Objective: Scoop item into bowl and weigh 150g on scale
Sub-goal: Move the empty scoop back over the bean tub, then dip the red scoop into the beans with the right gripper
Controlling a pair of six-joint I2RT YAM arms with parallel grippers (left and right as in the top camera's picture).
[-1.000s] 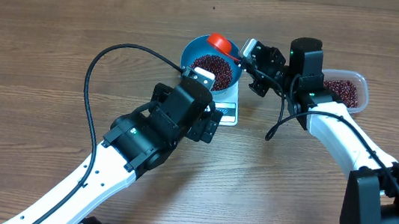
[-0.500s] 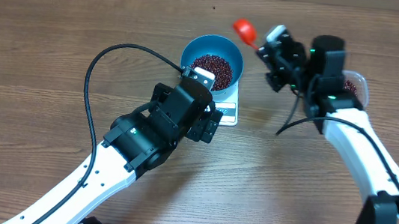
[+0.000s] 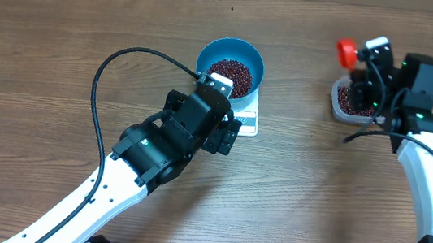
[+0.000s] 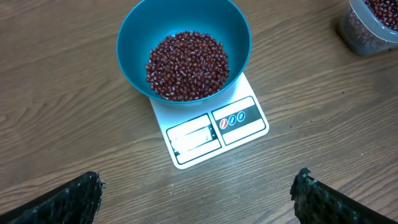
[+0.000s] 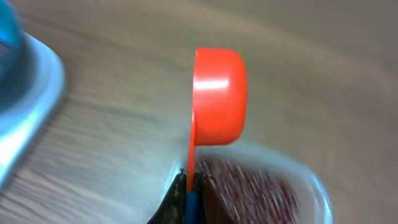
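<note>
Item one, the blue bowl (image 3: 204, 55): we find it in the upper centre of the overhead view, seated on the scale (image 3: 247, 123), with a heap of dark red-brown beans (image 3: 230, 76) covering its bottom. Bowl, heap and scale stand exactly as they did a second ago. Item two, the scale's display (image 4: 193, 134): it faces the left wrist camera, but we cannot read a figure on it. Item three, the left gripper (image 4: 199, 200): its fingers are spread wide and hold nothing, hovering just below the scale, unmoved over the last second. Item four, the right gripper (image 5: 186, 186): its fingers are clamped on the thin handle of the red scoop (image 3: 346, 49). This is the one entry that has changed. A second ago the scoop sat at the bowl's upper right rim. Half a second ago it was in mid-air between bowl and tub. Now it hangs at the upper left edge of the clear tub (image 3: 337, 109), far right of the frame, well apart from the bowl. Its cup is turned on its side in the wrist view, so we cannot see whether it holds anything. Item five, the table (image 3: 46, 37): bare wood. We judge that one load has been delivered and the arm is returning for another; whether the target weight is met we cannot tell.
</note>
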